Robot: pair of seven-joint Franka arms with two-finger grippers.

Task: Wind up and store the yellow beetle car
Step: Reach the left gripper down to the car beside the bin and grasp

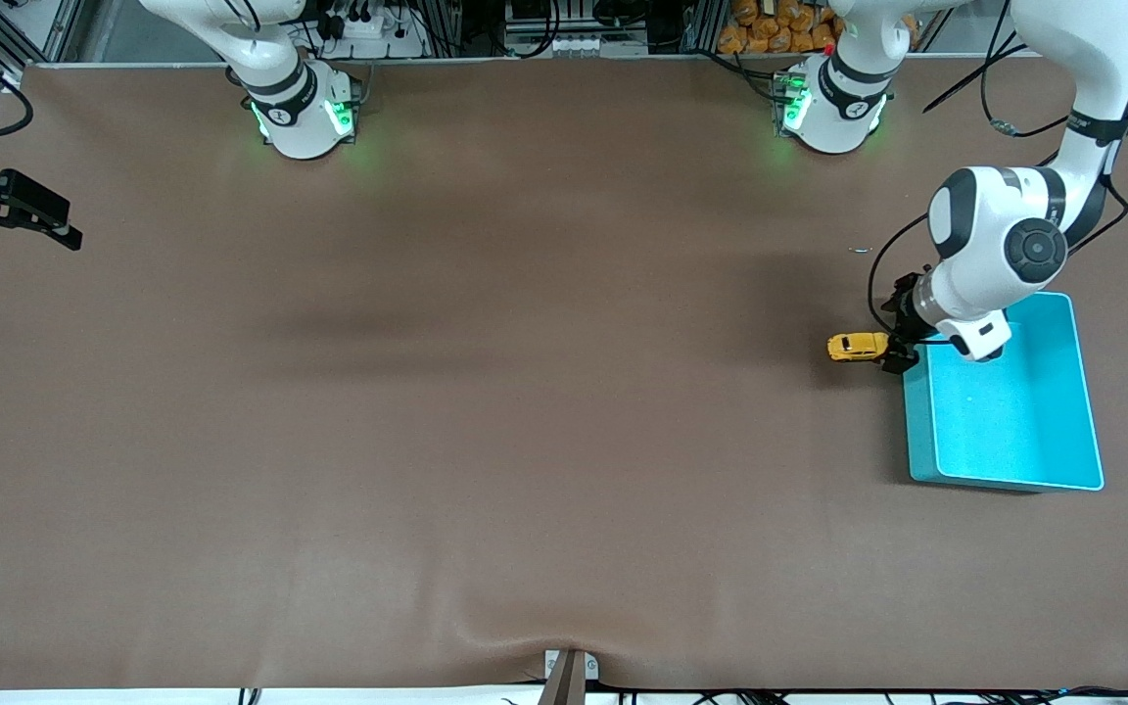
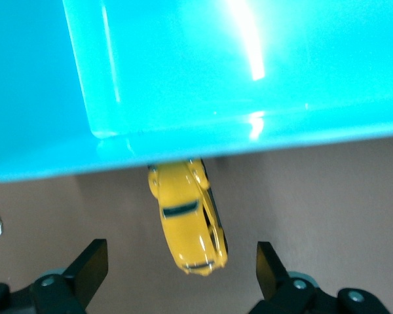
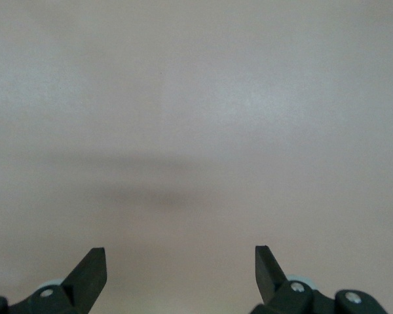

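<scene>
The left gripper (image 1: 900, 338) hangs low beside the turquoise bin (image 1: 1063, 392), at the bin's corner toward the robot bases, with its jaws spread wide and nothing between them. The yellow beetle car (image 1: 858, 346) rests on the brown surface (image 1: 486, 392) just beside that same bin, on the side facing the right arm's end, and lies close to the left gripper's black fingers (image 1: 898, 359) without being clasped. In the left wrist view, the left gripper (image 2: 182, 268) frames the yellow beetle car (image 2: 187, 224), which sits between the two dark fingertips (image 2: 92, 265) with clear gaps on both sides, its nose pointing under the rim of the turquoise bin (image 2: 183, 72). The right gripper (image 1: 11, 211) waits well apart from the bin, at the right arm's end of the surface, its jaws likewise released; the right wrist view shows the right gripper (image 3: 181, 268) over bare brown surface (image 3: 196, 131).
</scene>
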